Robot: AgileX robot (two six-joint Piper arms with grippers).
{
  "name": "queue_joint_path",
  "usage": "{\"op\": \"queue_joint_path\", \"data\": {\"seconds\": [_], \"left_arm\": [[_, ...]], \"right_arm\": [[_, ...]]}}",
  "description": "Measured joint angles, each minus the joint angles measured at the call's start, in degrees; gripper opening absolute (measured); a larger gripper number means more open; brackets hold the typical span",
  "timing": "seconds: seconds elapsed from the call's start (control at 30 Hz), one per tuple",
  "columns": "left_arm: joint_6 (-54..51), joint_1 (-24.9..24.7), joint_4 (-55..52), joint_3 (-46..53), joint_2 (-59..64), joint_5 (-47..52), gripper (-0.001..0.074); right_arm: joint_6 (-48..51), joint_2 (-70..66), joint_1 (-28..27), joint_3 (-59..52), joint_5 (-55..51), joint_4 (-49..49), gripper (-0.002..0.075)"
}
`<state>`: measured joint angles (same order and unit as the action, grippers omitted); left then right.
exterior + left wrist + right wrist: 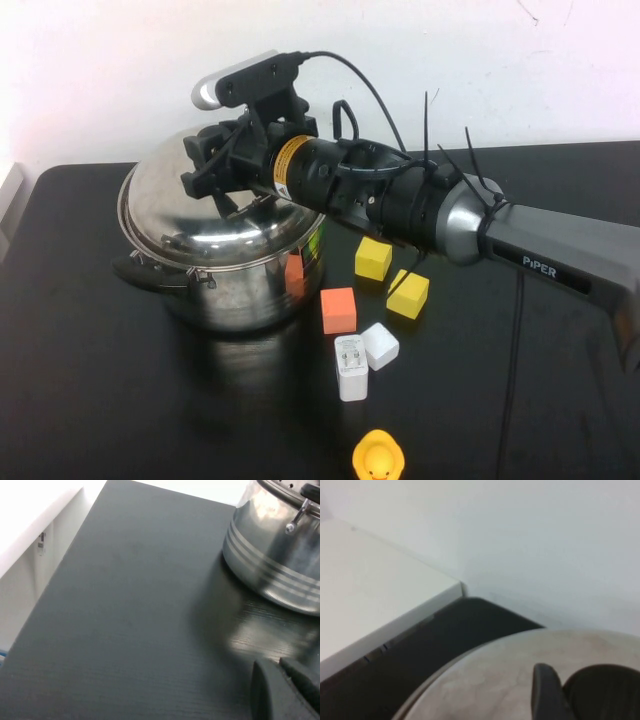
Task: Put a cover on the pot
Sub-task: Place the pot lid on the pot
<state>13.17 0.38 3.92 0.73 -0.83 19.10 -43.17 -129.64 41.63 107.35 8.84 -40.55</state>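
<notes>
The pot [250, 290], a big shiny steel stockpot with black side handles, stands at the table's left middle. The domed steel lid [205, 225] lies on its rim. My right gripper [215, 165] reaches over the pot from the right and is closed around the lid's black knob [602, 690], with one finger [545, 692] pressed against it. My left gripper [280, 669] is out of the high view; its wrist view shows it shut and empty, low over the table to the left of the pot [270, 555].
To the right of the pot lie an orange cube [338, 309], two yellow cubes [373, 258] [408, 293], a white cube [380, 345], a white charger [351, 367] and a yellow duck [378, 458]. A white ledge [30, 525] borders the table's left edge.
</notes>
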Motion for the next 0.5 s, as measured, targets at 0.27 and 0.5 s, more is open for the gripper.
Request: {"op": "queue_joint_path", "data": {"seconds": [0.27,0.5], "left_arm": [[0.00,0.00,0.00,0.00,0.00,0.00,-0.0001],[0.00,0.00,0.00,0.00,0.00,0.00,-0.0001]], "right_arm": [[0.65,0.00,0.00,0.09,-0.95,0.00,0.0346],[0.19,1.31,0.37,0.69,-9.94,0.00,0.0346]]}}
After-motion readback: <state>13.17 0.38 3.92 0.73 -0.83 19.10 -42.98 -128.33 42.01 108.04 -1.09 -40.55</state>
